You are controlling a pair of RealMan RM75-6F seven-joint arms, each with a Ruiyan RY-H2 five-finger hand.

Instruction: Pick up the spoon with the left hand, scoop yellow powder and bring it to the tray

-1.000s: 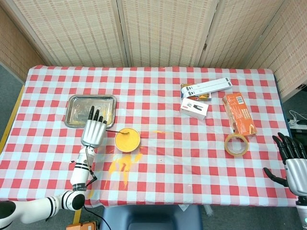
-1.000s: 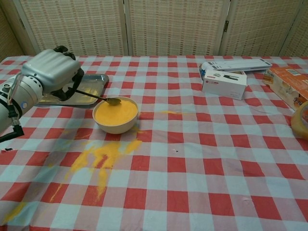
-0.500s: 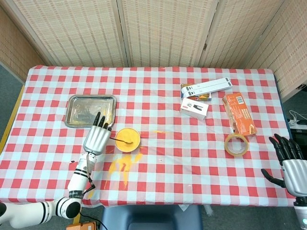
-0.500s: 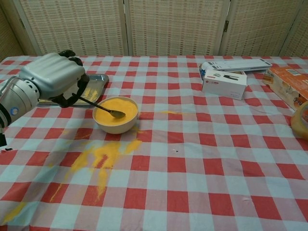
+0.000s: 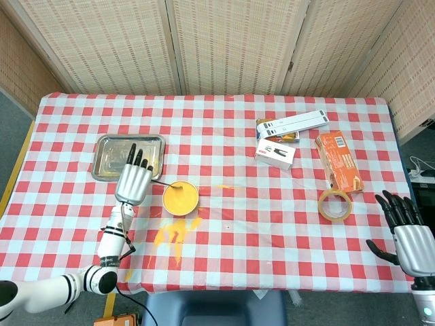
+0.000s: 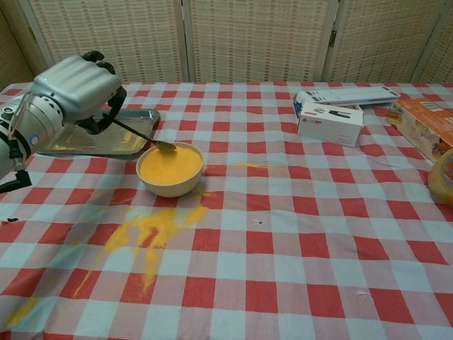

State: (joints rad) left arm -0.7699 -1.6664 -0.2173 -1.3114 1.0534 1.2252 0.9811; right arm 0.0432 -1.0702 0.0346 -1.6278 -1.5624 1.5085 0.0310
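Half a second ago the spoon (image 6: 141, 137) had its tip dug into the yellow powder (image 6: 170, 165); now the tip sits lifted at the far rim of the bowl (image 6: 170, 185), only dusted with yellow, and the handle slopes up to the left. The left hand (image 6: 76, 91) has risen and drawn back towards the metal tray (image 6: 134, 140), its fingers curled tight round the spoon handle. The tray lies just behind the bowl, on the left part of the checked tablecloth (image 6: 297, 234). The right hand (image 5: 406, 234) has edged slightly down at the table's near right corner, fingers spread and holding nothing.

From the head view the left hand covers most of the spoon and the tray's near edge. The spilled powder (image 6: 145, 237) in front of the bowl looks unchanged. The chest view cuts off the tape roll (image 5: 335, 205) and the orange box (image 5: 338, 160); the white boxes (image 5: 283, 139) sit unmoved.
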